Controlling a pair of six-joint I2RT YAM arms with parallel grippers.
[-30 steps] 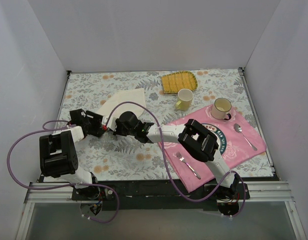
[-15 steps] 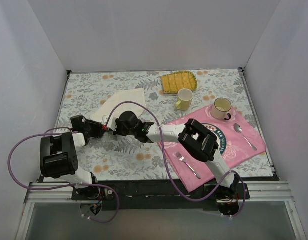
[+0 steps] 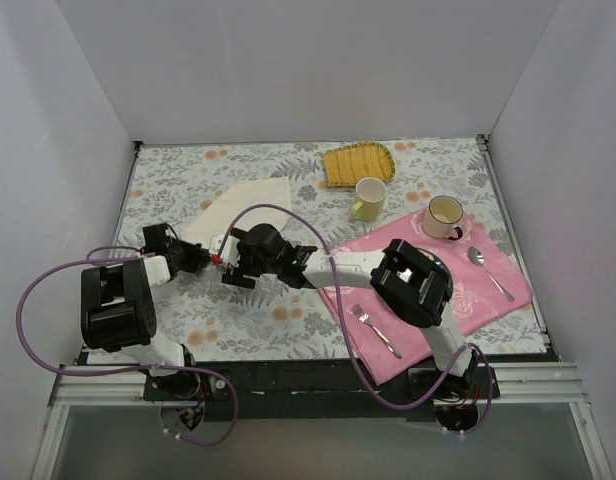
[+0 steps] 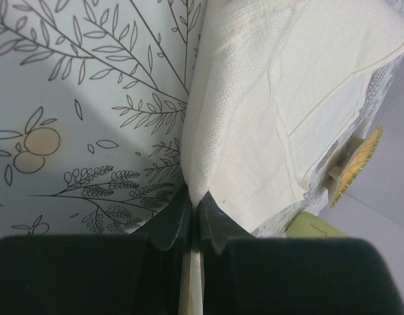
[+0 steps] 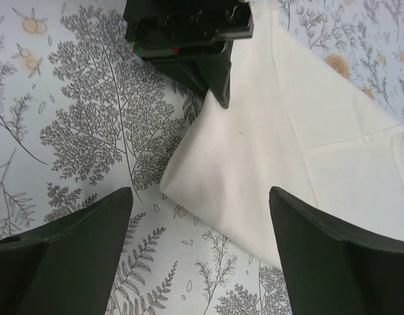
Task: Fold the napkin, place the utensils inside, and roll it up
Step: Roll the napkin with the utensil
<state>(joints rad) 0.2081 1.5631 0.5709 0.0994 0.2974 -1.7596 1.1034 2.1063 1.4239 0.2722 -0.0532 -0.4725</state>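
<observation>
The cream-white napkin (image 3: 243,203) lies partly folded on the leaf-print table, left of centre. My left gripper (image 3: 202,256) is shut on its near corner; in the left wrist view the cloth (image 4: 274,98) runs into the closed black jaws (image 4: 194,205). My right gripper (image 3: 234,266) hovers just beside it, open, with its fingers either side of the napkin's folded edge (image 5: 254,164) and not touching it. The right wrist view also shows the left gripper (image 5: 217,88) pinching that corner. The utensils are in view.
A yellow ribbed mat (image 3: 356,163) and a pale yellow mug (image 3: 368,197) stand behind the napkin. At the right, the pink placemat (image 3: 488,300) holds a cream mug (image 3: 443,215), a silver fork (image 3: 373,328) and a silver spoon (image 3: 488,270). White walls enclose the table.
My left gripper has closed on the napkin's corner. My right gripper, shut a second ago, has opened and drawn back slightly.
</observation>
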